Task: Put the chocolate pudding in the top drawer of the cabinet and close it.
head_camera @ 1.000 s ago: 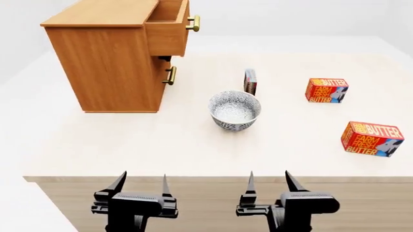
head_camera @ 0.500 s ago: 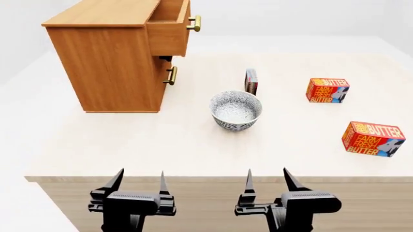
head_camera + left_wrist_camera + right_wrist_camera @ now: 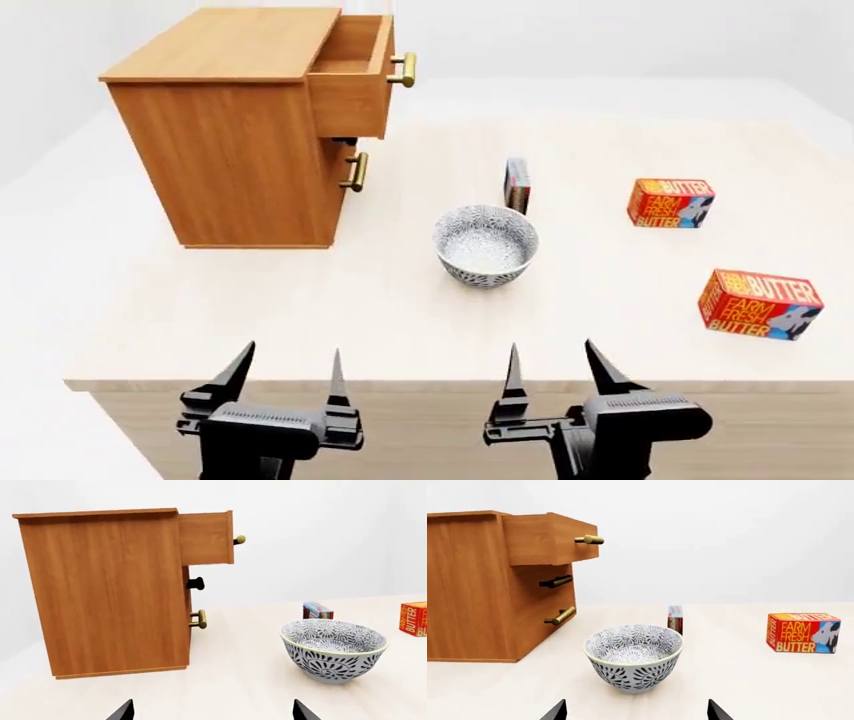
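The chocolate pudding (image 3: 517, 185) stands on edge on the table behind the patterned bowl; it also shows in the left wrist view (image 3: 317, 610) and the right wrist view (image 3: 675, 618). The cabinet (image 3: 234, 150) stands at the table's far left, and its top drawer (image 3: 352, 74) is pulled open, brass handle (image 3: 403, 69) facing right. It looks empty from here. My left gripper (image 3: 286, 372) and right gripper (image 3: 553, 368) are both open and empty, side by side at the table's near edge, well short of the pudding.
A patterned bowl (image 3: 486, 245) sits mid-table, in front of the pudding. Two red-orange butter boxes (image 3: 670, 203) (image 3: 758, 304) lie at the right. The two lower drawers are shut, handles (image 3: 355, 172) sticking out to the right.
The head view has shifted so that the table and everything on it sits a little lower and further in; the grippers stay at the near edge, open.
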Available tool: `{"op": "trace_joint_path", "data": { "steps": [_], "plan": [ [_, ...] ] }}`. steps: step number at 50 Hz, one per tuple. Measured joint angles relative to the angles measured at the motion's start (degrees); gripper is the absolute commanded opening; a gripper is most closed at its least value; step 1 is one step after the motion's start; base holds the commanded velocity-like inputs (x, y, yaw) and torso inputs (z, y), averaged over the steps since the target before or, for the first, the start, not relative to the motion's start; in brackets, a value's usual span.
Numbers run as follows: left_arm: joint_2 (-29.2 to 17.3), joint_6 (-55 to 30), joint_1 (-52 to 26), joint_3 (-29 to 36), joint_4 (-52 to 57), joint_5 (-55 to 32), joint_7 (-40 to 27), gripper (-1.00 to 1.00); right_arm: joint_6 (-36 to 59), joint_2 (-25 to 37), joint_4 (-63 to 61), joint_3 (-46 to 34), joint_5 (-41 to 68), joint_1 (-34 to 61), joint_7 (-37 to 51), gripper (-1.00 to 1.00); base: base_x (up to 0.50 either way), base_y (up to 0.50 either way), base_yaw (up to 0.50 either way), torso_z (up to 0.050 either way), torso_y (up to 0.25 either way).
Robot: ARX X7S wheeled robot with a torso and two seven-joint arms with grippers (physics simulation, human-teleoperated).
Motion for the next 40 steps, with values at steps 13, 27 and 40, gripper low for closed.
{"op": "trace_joint_path", "data": {
  "steps": [13, 27, 40],
  "plan": [
    [-0.63, 0.49, 0.58, -0.02, 1.92, -1.28, -0.41, 1.0, 1.57, 0.69, -2.61, -0.73, 0.19, 0.16, 1.0, 1.0, 0.0, 0.0, 0.0, 0.032, 0.0],
    [-1.74, -0.1, 1.18, 0.08, 5.96, -1.86, -1.0, 1.0, 3.05, 1.6, -5.51, -1.35, 0.77, -0.01, 1.67, 1.0, 0.0, 0.0, 0.0, 0.023, 0.0],
    [-2.5, 0.16, 1.4, 0.55, 7.78, -1.93, -1.27, 1.0, 4.21, 2.43, -7.77, -1.75, 1.03, -0.12, 2.42, 1.0, 0.0, 0.0, 0.0, 0.05, 0.001]
  ]
}}
